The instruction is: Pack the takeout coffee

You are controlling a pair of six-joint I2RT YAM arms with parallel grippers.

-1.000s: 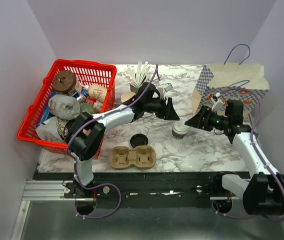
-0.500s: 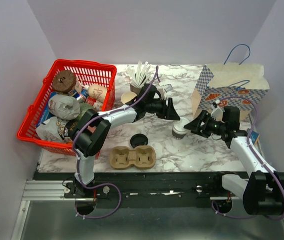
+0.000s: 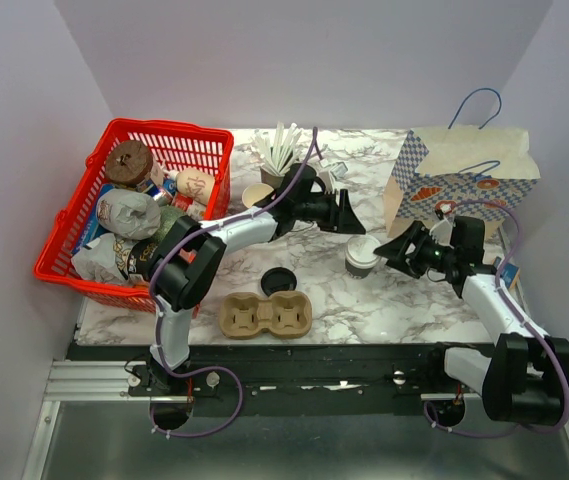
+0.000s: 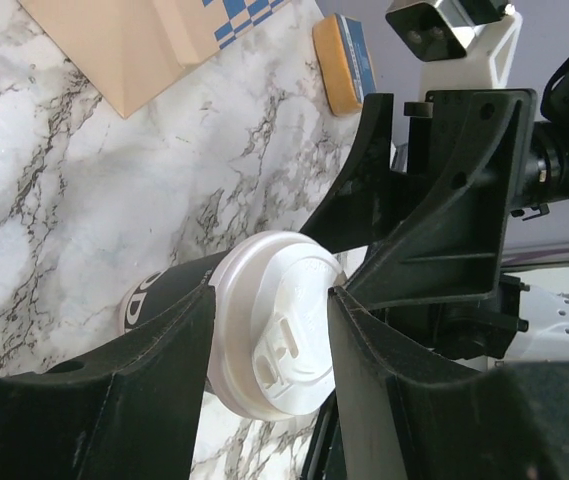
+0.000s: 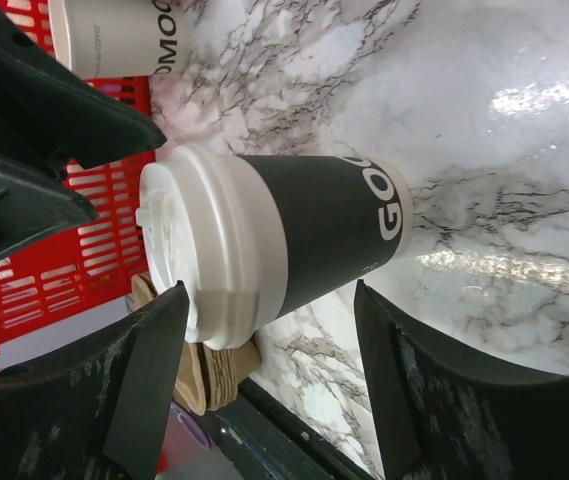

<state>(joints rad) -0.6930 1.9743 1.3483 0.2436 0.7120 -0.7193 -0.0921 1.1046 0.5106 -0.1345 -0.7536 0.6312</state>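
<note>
Since the earlier frame the right pincer (image 3: pixel 392 250) has been lowered a little beside the takeout coffee (image 3: pixel 361 255), while the left pincer (image 3: pixel 352 222) has hardly been shifted. The coffee is stood upright on the marble bench (image 3: pixel 404 300), right of the middle, between the two pincers.

The left arm is folded at its elbow and stretched right across the bench, its pincer tipped down over the cup from the far side. The right arm is reached left and far from its near-right base.

From above, both pincers are seen crowding the cup. Only the left wrist view shows the left jaws parted either side of the white lid (image 4: pixel 274 340); whether they touch it cannot be told. Only the right wrist view shows the right jaws spread wide about the dark body, with bench visible between finger and cup and nothing gripped.

The lid is smooth moulded plastic with a sip tab. The body is matte paper with white lettering, and the bench is glossy and veined.
</note>
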